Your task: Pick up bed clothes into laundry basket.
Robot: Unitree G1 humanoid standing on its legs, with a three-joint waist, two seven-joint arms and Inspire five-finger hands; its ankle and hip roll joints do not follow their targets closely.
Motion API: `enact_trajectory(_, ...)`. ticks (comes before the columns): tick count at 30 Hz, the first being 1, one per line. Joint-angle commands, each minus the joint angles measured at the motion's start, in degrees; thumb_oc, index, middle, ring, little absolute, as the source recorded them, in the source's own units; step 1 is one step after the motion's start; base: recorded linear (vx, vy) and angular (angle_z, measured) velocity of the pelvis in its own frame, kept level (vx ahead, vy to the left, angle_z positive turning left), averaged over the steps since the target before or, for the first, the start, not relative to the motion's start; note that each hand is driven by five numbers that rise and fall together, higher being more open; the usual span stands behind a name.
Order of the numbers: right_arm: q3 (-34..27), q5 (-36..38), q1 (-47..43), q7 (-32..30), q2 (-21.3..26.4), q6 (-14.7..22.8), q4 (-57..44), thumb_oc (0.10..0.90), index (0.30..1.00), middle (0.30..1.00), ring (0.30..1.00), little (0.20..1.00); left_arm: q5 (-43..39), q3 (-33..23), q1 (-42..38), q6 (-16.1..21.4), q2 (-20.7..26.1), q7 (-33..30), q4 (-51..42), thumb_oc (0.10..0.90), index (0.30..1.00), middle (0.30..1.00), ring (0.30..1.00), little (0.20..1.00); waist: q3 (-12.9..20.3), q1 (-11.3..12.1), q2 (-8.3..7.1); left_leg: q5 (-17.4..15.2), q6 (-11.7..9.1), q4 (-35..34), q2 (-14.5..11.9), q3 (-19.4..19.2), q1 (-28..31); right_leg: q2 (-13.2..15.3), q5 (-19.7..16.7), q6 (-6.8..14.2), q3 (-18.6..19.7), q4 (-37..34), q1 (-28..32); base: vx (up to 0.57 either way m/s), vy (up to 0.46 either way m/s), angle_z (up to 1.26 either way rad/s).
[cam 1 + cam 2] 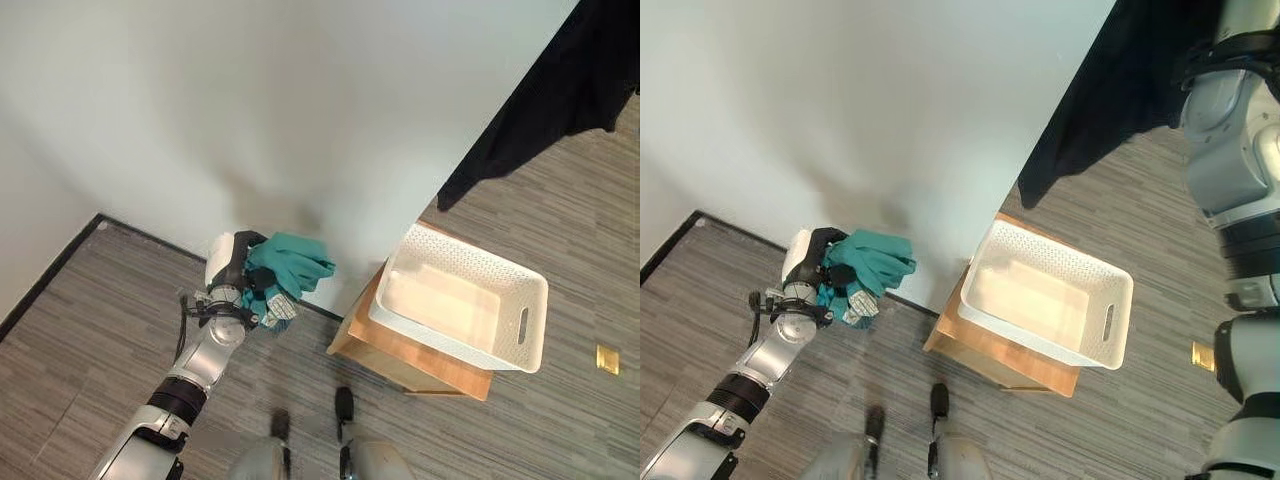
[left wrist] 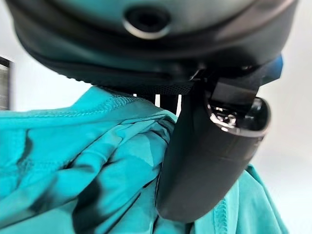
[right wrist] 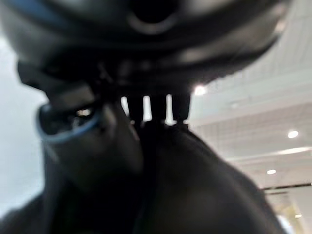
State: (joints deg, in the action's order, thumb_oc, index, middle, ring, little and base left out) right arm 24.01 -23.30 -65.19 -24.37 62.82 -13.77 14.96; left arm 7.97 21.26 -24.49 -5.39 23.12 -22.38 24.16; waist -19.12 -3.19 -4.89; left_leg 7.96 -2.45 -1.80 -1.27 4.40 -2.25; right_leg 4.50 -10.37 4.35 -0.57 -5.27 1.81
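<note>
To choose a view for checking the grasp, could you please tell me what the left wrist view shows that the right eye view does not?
Left wrist view alone: the thumb pressed into folds of the teal cloth. Right eye view alone: the white basket on its wooden stand, and a black garment hanging above. Both: the left hand shut on the teal cloth.
</note>
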Motion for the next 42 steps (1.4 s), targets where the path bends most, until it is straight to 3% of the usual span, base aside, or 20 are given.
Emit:
enact_trajectory(1,-1.13,-4.27,-2.07,-2.98,0.37,3.11,-5.3,0.4,0.3,0.3,0.3,0.3,1.53,2.28,-2.6,5.16,-1.96,-2.2,-7.73,0.4,0.3,0.3,0.3,0.3,10.01,3.02,2.0,-11.37,0.65,-3.2,2.29,0.92,7.22,0.69,7.91,3.37,-0.55,4.5,-2.37,0.03,-0.009,0.08)
enact_trajectory(13,-6.7,-6.65,3.56,-3.46,-4.39,4.31,-13.18,0.4,0.3,0.3,0.3,0.3,0.65,3.98,-5.19,5.3,-3.23,-1.8,-9.0,0.4,0.3,0.3,0.3,0.3,10.48,1.96,2.64,-10.74,0.82,-3.2,1.8,-1.68,7.08,0.8,5.71,4.17,0.39,3.68,-2.79,0.0,0.012,-0.06)
enact_trajectory(17,-6.5,-7.27,2.2,-3.73,-4.77,4.14,-12.67,0.4,0.3,0.3,0.3,0.3,-0.46,3.95,-4.87,5.85,-2.11,-0.91,-8.95,0.4,0.3,0.3,0.3,0.3,8.06,2.57,3.76,-10.25,0.8,-3.2,-0.28,-5.67,6.11,0.61,7.65,5.17,-3.55,10.86,-6.19,-0.19,0.004,-0.42)
enact_trajectory(19,-5.34,-7.72,0.81,-2.71,-7.4,4.4,-12.61,0.4,0.3,0.3,0.3,0.3,-1.19,3.28,-4.64,5.24,-1.51,-0.82,-8.18,0.4,0.3,0.3,0.3,0.3,7.52,4.09,4.97,-8.76,0.94,-3.2,-2.79,-9.75,4.95,3.15,13.01,3.21,-8.56,18.8,-3.83,-0.29,0.002,-0.92)
enact_trajectory(22,-4.51,-8.77,-0.66,-1.85,-9.62,4.56,-12.93,0.4,0.3,0.3,0.3,0.3,-1.2,2.19,-3.45,5.22,-1.28,-1.02,-8.3,0.4,0.3,0.3,0.3,0.3,8.11,5.31,5.17,-8.08,1.07,-3.2,-3.66,-12.2,4.42,5.74,13.24,3.55,-8.37,22.58,-2.05,-0.16,-0.021,-0.74)
enact_trajectory(24,-3.0,-9.86,-3.11,-1.02,-11.37,4.62,-12.54,0.4,0.3,0.3,0.3,0.3,-0.83,1.17,-2.48,5.54,-1.11,-1.06,-8.69,0.4,0.3,0.3,0.3,0.3,10.08,8.32,4.14,-6.97,0.28,-3.2,-4.46,-14.85,2.81,10.02,11.63,4.9,-8.66,18.79,3.22,-0.21,-0.213,-0.85)
enact_trajectory(26,-2.05,-9.83,-5.02,-0.36,-10.91,4.28,-11.59,0.4,0.3,0.3,0.3,0.3,-0.51,1.19,-2.09,5.51,-1.03,-0.89,-9.26,0.4,0.3,0.3,0.3,0.3,10.9,9.02,3.09,-6.71,-0.21,-3.2,-4.17,-15.16,2.72,9.11,12.07,5.53,-8.04,12.99,5.04,-0.11,-0.185,-0.76)
enact_trajectory(27,-1.91,-9.79,-5.18,-0.36,-10.95,4.28,-11.49,0.4,0.3,0.3,0.3,0.3,-0.5,1.12,-2.06,5.51,-1.04,-0.87,-9.28,0.4,0.3,0.3,0.3,0.3,10.93,9.02,3.13,-6.76,-0.27,-3.2,-4.22,-15.22,2.77,9.04,11.89,5.51,-8.05,12.51,5.29,-0.1,-0.16,-0.35)
enact_trajectory(28,-1.33,-8.91,-6.19,-0.02,-11.99,4.81,-11.35,0.4,0.3,0.3,0.3,0.3,-0.34,-0.01,-1.76,5.44,-1.27,-1.34,-8.85,0.4,0.3,0.3,0.3,0.3,11.95,8.96,2.98,-6.1,-0.95,-3.2,-4.86,-16.53,2.54,8.01,12.95,6.17,-8.92,6.2,7.19,-0.07,-0.114,-0.16)
enact_trajectory(30,-0.74,-8.59,-6.96,-0.08,-12.51,5.01,-10.92,0.4,0.3,0.3,0.3,0.3,-0.35,-0.03,-1.6,5.41,-1.49,-1.45,-8.6,0.4,0.3,0.3,0.3,0.3,12.24,8.84,3.02,-5.8,-1.4,-3.2,-5.5,-16.82,2.7,7.31,12.85,5.97,-8.75,4.18,7.8,-0.12,-0.152,-0.32)
enact_trajectory(31,0.52,-7.66,-8.27,0.06,-12.49,5.21,-9.82,0.4,0.3,0.3,0.3,0.3,-0.18,-0.28,-1.55,5.55,-1.79,-1.56,-8.34,0.4,0.3,0.3,0.3,0.3,12.56,8.61,3.29,-4.91,-2.14,-3.2,-6.45,-17.28,2.42,5.59,13.07,5.42,-8.33,0.95,8.95,-0.17,-0.21,-0.45)
enact_trajectory(35,2.59,-6.16,-11.04,-0.85,-12.18,5.5,-8.82,0.4,0.3,0.3,0.3,0.3,-0.44,0.13,-2.68,5.44,-2.91,-2.15,-7.36,0.4,0.3,0.3,0.3,0.3,11.45,8.44,3.95,-2.23,-3.28,-3.04,-7.36,-15.2,1.17,3.05,14.06,4.2,-8.06,0.27,9.25,-0.15,-0.147,-0.26)
enact_trajectory(36,3.74,-5.58,-12.58,-1.13,-11.89,5.57,-8.72,0.4,0.3,0.3,0.3,0.3,-1.08,0.57,-3.44,5.66,-3.26,-2.72,-7.34,0.4,0.3,0.3,0.3,0.3,10.05,9.08,3.82,-1.21,-4.06,-2.07,-7.06,-12.24,0.2,2.44,14.02,3.5,-7.67,0.27,9.14,-0.21,-0.148,-0.1)
enact_trajectory(37,4.96,-5.04,-13.9,-1.28,-11.77,5.69,-8.34,0.4,0.3,0.3,0.3,0.3,-1.66,0.73,-3.98,5.75,-3.67,-3.0,-7.37,0.4,0.3,0.3,0.3,0.3,9.02,9.18,3.72,-2.35,-4.38,-0.58,-5.97,-8.32,-0.46,2.11,13.72,3.02,-7.38,0.27,8.75,-0.35,-0.264,-0.17)
enact_trajectory(38,5.75,-4.03,-14.71,-1.69,-12.25,5.84,-8.07,0.4,0.3,0.3,0.3,0.3,-2.19,1.3,-4.54,5.89,-4.08,-3.39,-7.75,0.4,0.3,0.3,0.3,0.3,7.93,9.77,2.89,-5.03,-4.77,2.88,-3.67,-1.0,-0.81,2.05,12.5,2.36,-6.33,0.27,7.64,-0.24,-0.185,-0.16)
enact_trajectory(40,6.01,-3.63,-14.85,-1.6,-12.57,5.86,-7.82,0.4,0.3,0.3,0.3,0.3,-2.4,1.49,-4.62,5.88,-4.11,-3.43,-7.91,0.4,0.3,0.3,0.3,0.3,7.71,9.37,2.61,-6.45,-4.92,4.56,-3.23,0.77,-0.86,2.19,12.16,2.23,-6.13,0.27,7.15,-0.15,-0.093,-0.07)
enact_trajectory(41,6.41,-3.59,-14.52,-1.81,-13.81,5.4,-6.81,0.4,0.3,0.3,0.3,0.3,-2.45,1.58,-3.65,5.92,-4.04,-3.53,-8.31,0.4,0.3,0.3,0.3,0.3,8.16,8.42,2.53,-9.31,-4.78,5.4,-3.88,0.89,1.03,2.13,11.71,2.05,-6.02,0.27,6.13,-0.1,-0.017,-0.02)
enact_trajectory(42,6.2,-4.05,-13.96,-1.13,-13.56,5.03,-6.04,0.4,0.3,0.3,0.3,0.3,-2.61,1.5,-2.87,6.06,-3.97,-2.89,-8.43,0.4,0.3,0.3,0.3,0.3,8.91,7.88,3.04,-9.43,-4.32,3.49,-4.53,0.59,2.64,1.44,11.99,2.12,-6.02,0.27,5.76,-0.03,0.005,0.0)
